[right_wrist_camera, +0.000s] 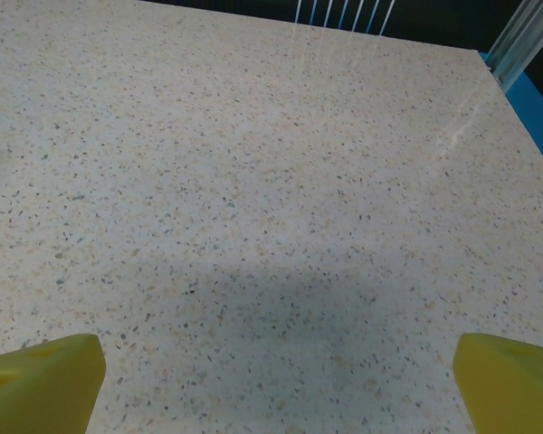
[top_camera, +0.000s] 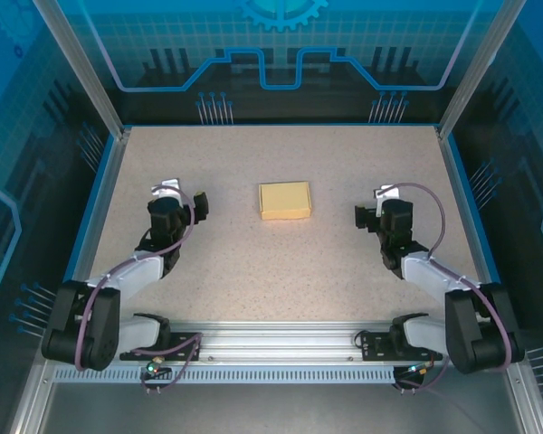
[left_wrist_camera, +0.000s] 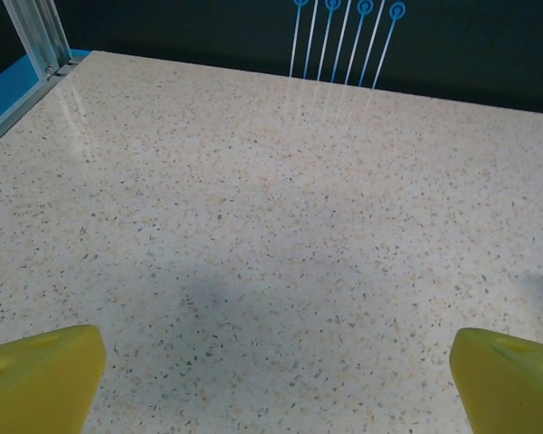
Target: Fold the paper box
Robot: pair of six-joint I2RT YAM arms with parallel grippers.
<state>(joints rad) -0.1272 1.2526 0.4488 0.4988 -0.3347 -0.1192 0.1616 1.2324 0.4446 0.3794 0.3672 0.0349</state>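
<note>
The paper box [top_camera: 285, 200] is a small flat pale yellow rectangle lying closed on the speckled table [top_camera: 271, 280], a little beyond the middle. My left gripper [top_camera: 183, 194] stands open to its left, well apart from it, with nothing between its fingers. In the left wrist view the left gripper [left_wrist_camera: 276, 384] has its yellow fingertips [left_wrist_camera: 36, 380] spread to the bottom corners over bare table. My right gripper [top_camera: 373, 204] is open to the right of the box, also apart from it. The right wrist view shows the right gripper [right_wrist_camera: 276, 384] wide open above bare table.
A blue border [top_camera: 98, 203] rims the table, with aluminium posts [top_camera: 81, 68] at the far corners and dark panels behind. A post [left_wrist_camera: 41, 41] marks the far left corner, another post [right_wrist_camera: 525, 41] the far right. An aluminium rail [top_camera: 271, 342] runs along the near edge.
</note>
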